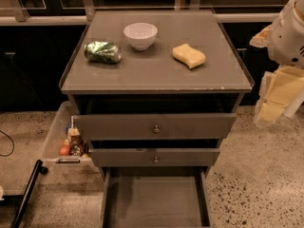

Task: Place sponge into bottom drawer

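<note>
1. Fig.: single camera view, looking down at the front of a grey cabinet (156, 75). We are labelling parts w/ ref. to the task.
2. Sponge (189, 55): we are finding it lying flat on the cabinet top, right of centre. It is well apart from the white bowl (140, 35) and the green can (102, 52), both to its left. Nothing is touching it.
3. Gripper (275, 99): it is hanging at the right edge of the view, out past the cabinet's right side and over the floor. We are seeing nothing in its hold. It is fully open.
4. Key relation: the sponge is lying up and to the left of the gripper in this view, i.e. inboard over the top and near the right side. Its long axis is running diagonally, back-left to front-right, so the front-right end is pointing approx. toward the gripper.
5. Bottom drawer (154, 203): it is standing pulled out below the two knobbed drawers (155, 127), w/ its grey floor showing bare. It is sitting lower than the sponge and nearer the camera.
6. Judgement: we are reading this as the approach step, w/ the grasp not yet begun and the task near its start. The next move is prob. calling for a reach inward to the left. The grip would go across the sponge's short axis, then carry it fwd and down into the drawer.
</note>
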### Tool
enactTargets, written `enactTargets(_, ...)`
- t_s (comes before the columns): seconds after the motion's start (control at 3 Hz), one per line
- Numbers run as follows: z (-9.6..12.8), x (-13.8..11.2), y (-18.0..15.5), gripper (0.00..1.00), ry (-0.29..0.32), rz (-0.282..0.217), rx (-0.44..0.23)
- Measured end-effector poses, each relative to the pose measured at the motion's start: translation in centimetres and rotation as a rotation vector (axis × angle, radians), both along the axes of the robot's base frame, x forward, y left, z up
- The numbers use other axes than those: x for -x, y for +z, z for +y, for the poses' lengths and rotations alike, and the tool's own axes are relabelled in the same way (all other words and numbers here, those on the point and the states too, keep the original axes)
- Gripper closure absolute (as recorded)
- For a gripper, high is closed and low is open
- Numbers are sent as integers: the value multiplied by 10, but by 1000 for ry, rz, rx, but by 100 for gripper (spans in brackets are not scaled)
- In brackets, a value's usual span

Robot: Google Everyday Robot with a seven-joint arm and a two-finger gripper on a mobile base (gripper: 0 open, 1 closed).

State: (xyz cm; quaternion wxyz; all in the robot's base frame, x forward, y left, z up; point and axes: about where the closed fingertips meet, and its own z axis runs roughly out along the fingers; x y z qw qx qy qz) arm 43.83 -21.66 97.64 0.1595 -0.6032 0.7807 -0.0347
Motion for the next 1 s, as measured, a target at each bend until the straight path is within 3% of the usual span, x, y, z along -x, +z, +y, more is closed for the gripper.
enactTargets(0.33, 1, -3, 2, 0, -1, -11, -3)
enactTargets(1.0, 20, -78, -5, 0, 75, -52, -6)
